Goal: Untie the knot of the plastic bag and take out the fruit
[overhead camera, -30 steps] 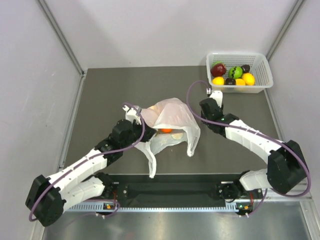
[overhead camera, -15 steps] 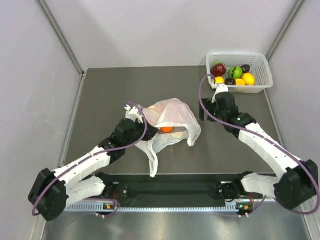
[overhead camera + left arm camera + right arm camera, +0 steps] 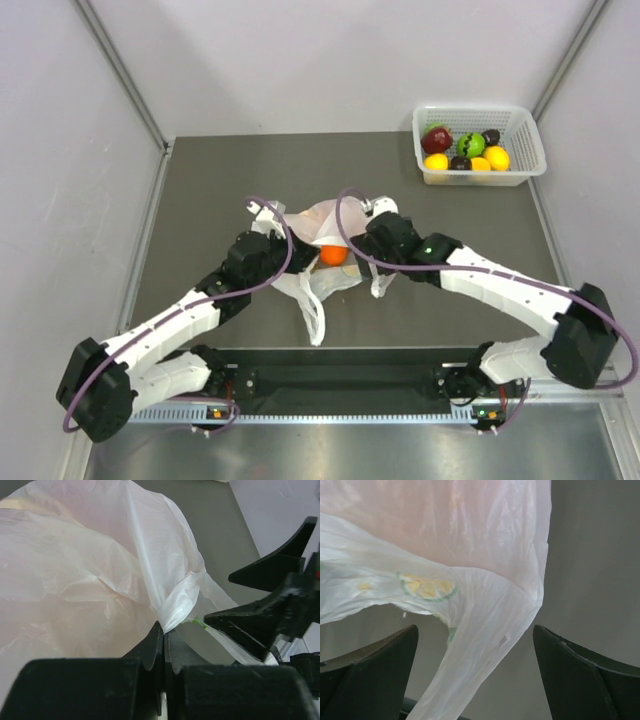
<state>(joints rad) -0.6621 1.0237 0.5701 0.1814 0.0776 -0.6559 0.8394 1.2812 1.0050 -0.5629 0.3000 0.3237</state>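
Note:
The plastic bag (image 3: 318,218) lies crumpled mid-table, one loose handle (image 3: 313,312) trailing toward the near edge. An orange fruit (image 3: 333,255) shows at its opening; other fruit in it is hidden. My left gripper (image 3: 291,236) is at the bag's left side, shut on a fold of the plastic bag (image 3: 175,607); in the left wrist view the left gripper (image 3: 164,630) pinches that film tight. My right gripper (image 3: 352,238) hovers over the bag's right side, open. In the right wrist view the right gripper (image 3: 475,632) is spread wide, a handle strip (image 3: 470,660) hanging between its fingers untouched.
A white basket (image 3: 481,108) stands at the back right holding a dark red apple (image 3: 436,138), a green fruit (image 3: 471,144) and several yellow and dark ones. Grey walls close in the left, back and right. The right gripper's black fingers (image 3: 272,567) show in the left wrist view.
My right arm has swung left from beside the basket to over the bag, and its jaws have opened wide. The left gripper has kept its pinch on the bag.

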